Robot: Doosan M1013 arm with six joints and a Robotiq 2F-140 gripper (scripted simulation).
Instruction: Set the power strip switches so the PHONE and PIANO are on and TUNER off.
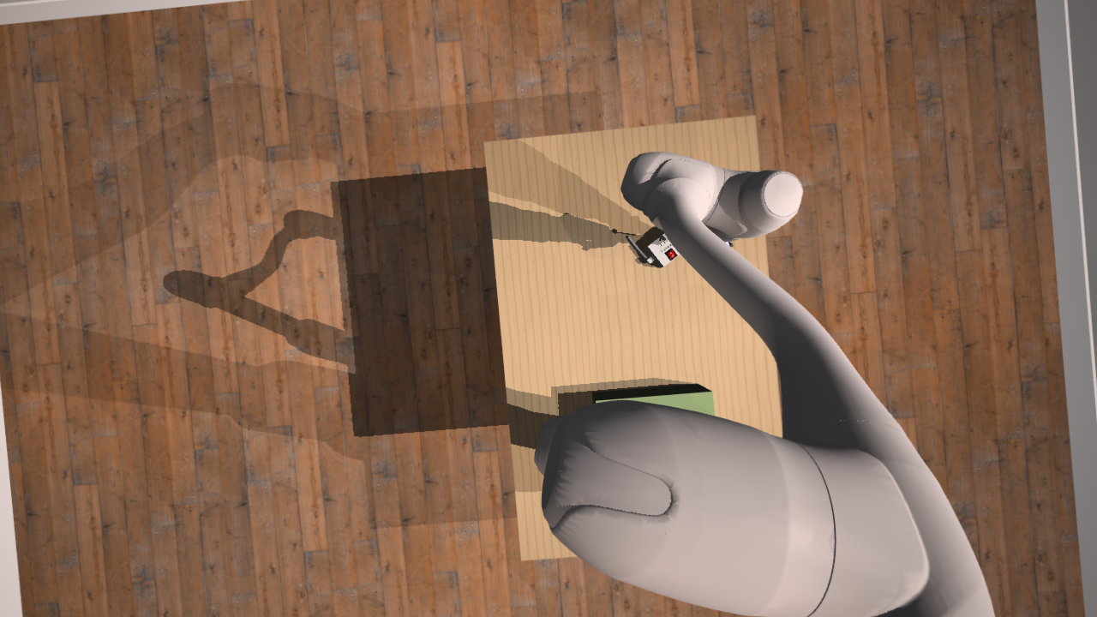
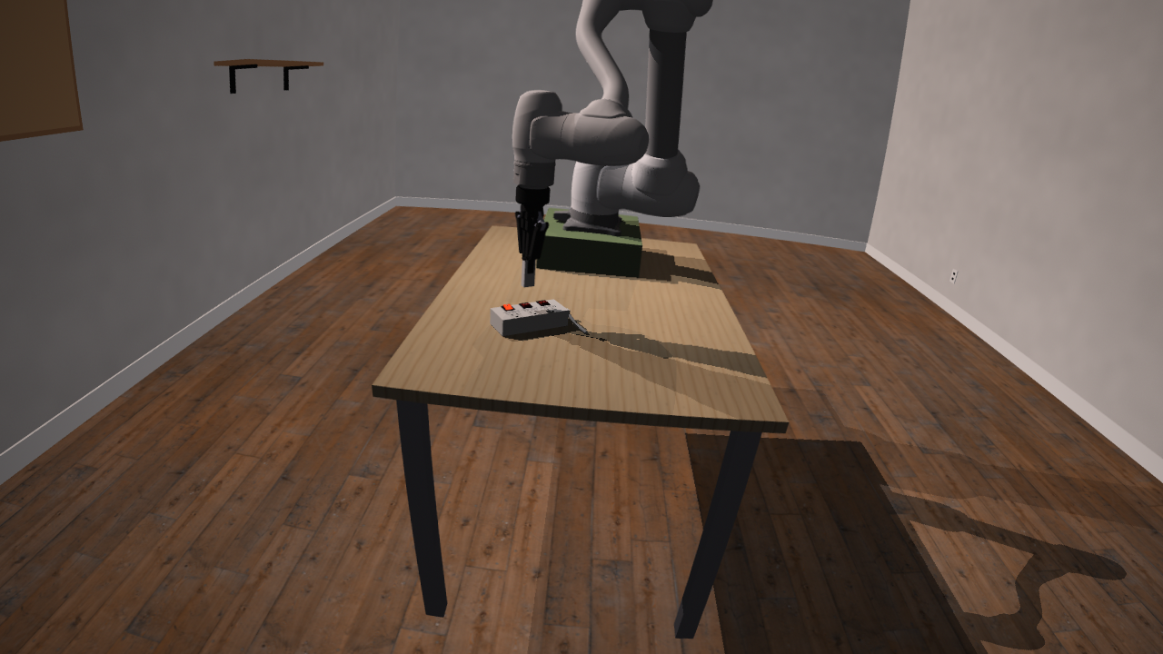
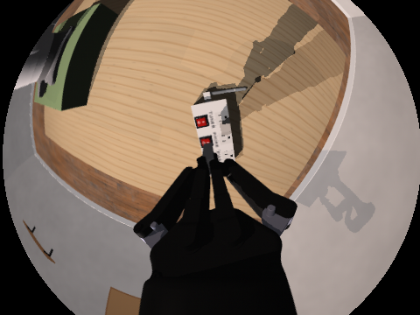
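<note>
A small grey power strip lies flat on the wooden table, right way up, with three rocker switches on top. In the exterior view the left switch glows bright orange-red and the other two look dark. The strip also shows in the overhead view, partly hidden under the arm, and in the wrist view, where two red switches show and the fingertips hide the nearest end. The labels are too small to read. My gripper is shut and empty, pointing down a little above the strip's left end.
The arm's green base block stands at the far end of the table. A short cord stub sticks out of the strip's right end. The table edges are well away from the strip.
</note>
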